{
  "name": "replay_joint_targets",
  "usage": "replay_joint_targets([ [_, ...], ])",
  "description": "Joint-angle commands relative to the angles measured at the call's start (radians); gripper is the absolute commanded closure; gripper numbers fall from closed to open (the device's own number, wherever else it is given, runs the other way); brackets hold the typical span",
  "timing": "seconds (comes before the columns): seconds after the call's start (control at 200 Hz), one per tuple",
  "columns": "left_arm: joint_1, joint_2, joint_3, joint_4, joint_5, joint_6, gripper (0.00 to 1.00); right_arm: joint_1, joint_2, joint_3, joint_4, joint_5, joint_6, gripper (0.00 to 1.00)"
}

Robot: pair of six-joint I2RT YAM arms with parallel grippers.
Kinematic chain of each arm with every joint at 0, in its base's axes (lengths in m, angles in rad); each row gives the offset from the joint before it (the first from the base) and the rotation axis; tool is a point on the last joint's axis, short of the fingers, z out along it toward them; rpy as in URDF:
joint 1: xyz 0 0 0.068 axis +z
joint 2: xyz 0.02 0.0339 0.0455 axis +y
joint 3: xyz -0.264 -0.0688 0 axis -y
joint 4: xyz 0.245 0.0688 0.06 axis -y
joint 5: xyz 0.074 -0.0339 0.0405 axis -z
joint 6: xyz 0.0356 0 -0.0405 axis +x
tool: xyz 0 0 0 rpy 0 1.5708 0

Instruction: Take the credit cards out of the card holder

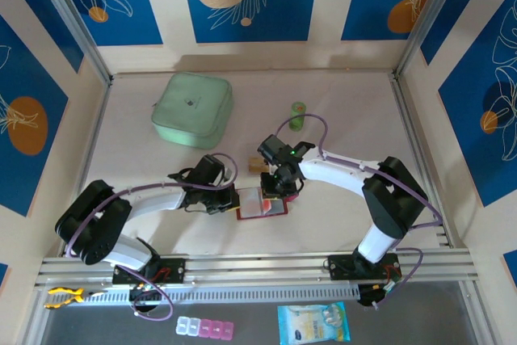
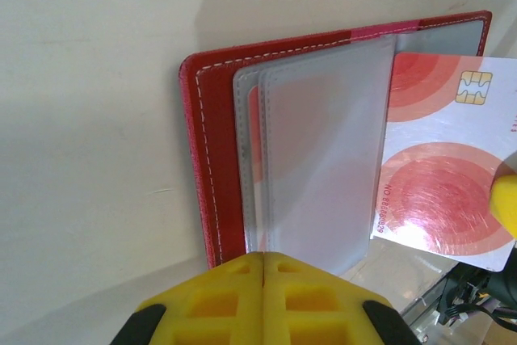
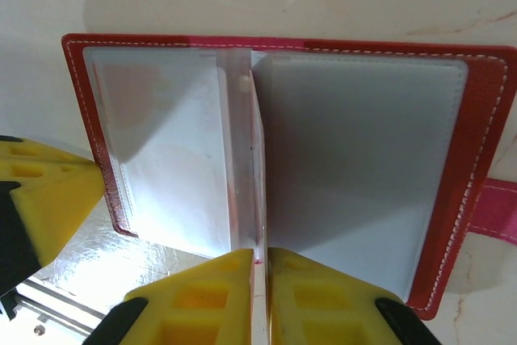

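Item 1. Card holder [image 1: 262, 204]: red, laid open flat on the table [image 1: 347, 111] at centre near, between the two grippers. The grey inside and clear pocket leaves [image 2: 323, 159] are exposed; a red tab [image 3: 497, 209] is seen at one edge.

Item 2. Red-and-white card [image 2: 436, 175]: chip visible, drawn partly out of a pocket, one end still tucked under the leaves.

Item 3. Tan cards [image 1: 258, 165]: laid on the table just beyond the holder's far edge.

Item 4. Left gripper [image 1: 232, 199]: closed, fingers pressed together, set at the holder's left edge.

Item 5. Right gripper [image 1: 279, 190]: fingers nearly together above the holder, the red-and-white card seen edge-on in the narrow gap; whether it is gripped cannot be told.

Item 6. Pale-green pouch [image 1: 192, 109]: far left. Green bottle [image 1: 298, 116]: far centre, well apart from the holder.
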Motion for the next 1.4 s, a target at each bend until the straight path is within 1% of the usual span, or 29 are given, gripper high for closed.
replay_joint_targets([
  [0.0, 0.007, -0.011, -0.017, 0.01, 0.006, 0.01, 1.0, 0.011, -0.006, 0.009, -0.024, 0.013, 0.03, 0.87],
  [0.17, 0.008, -0.028, -0.026, 0.007, 0.003, 0.009, 1.0, 0.019, -0.027, 0.018, -0.031, 0.032, 0.035, 0.91],
  [0.265, 0.008, -0.043, -0.031, 0.009, -0.008, 0.003, 1.0, 0.019, -0.057, 0.019, -0.047, 0.057, 0.032, 0.92],
  [0.355, 0.008, -0.061, -0.038, 0.015, -0.016, -0.003, 1.0, 0.016, -0.099, 0.011, -0.042, 0.065, -0.009, 0.92],
  [0.435, 0.01, -0.079, -0.045, 0.008, -0.028, -0.005, 1.0, 0.002, -0.124, 0.015, -0.041, 0.053, -0.077, 0.92],
  [0.52, 0.01, -0.093, -0.053, 0.012, -0.039, -0.013, 1.0, -0.016, -0.142, 0.022, -0.028, 0.016, -0.201, 0.92],
  [0.59, 0.01, -0.095, -0.052, 0.011, -0.04, -0.016, 1.0, -0.027, -0.164, 0.013, -0.005, 0.013, -0.325, 0.94],
  [0.725, 0.013, -0.109, -0.047, 0.009, -0.055, -0.032, 1.0, -0.062, -0.21, 0.016, 0.023, -0.027, -0.647, 0.97],
  [0.795, 0.012, -0.115, -0.047, 0.015, -0.06, -0.04, 1.0, -0.092, -0.216, 0.032, 0.005, -0.123, -0.833, 0.97],
  [0.82, 0.013, -0.117, -0.043, 0.01, -0.059, -0.04, 1.0, -0.1, -0.212, 0.043, -0.011, -0.14, -0.902, 0.96],
  [0.99, 0.014, -0.159, -0.026, -0.041, -0.083, -0.026, 0.99, -0.126, -0.137, 0.169, -0.158, -0.091, -1.234, 1.0],
  [1.075, 0.017, -0.171, -0.019, -0.065, -0.091, -0.018, 0.99, -0.14, -0.08, 0.243, -0.214, -0.06, -1.315, 1.0],
  [1.19, 0.017, -0.181, -0.015, -0.075, -0.093, -0.015, 0.99, -0.188, -0.006, 0.364, -0.287, -0.115, -1.381, 1.0],
  [1.265, 0.019, -0.186, -0.013, -0.084, -0.097, -0.011, 0.99, -0.219, 0.04, 0.415, -0.297, -0.141, -1.425, 1.0],
  [1.395, 0.021, -0.182, -0.006, -0.087, -0.097, -0.007, 0.99, -0.271, 0.136, 0.522, -0.322, -0.156, -1.473, 1.0],
])
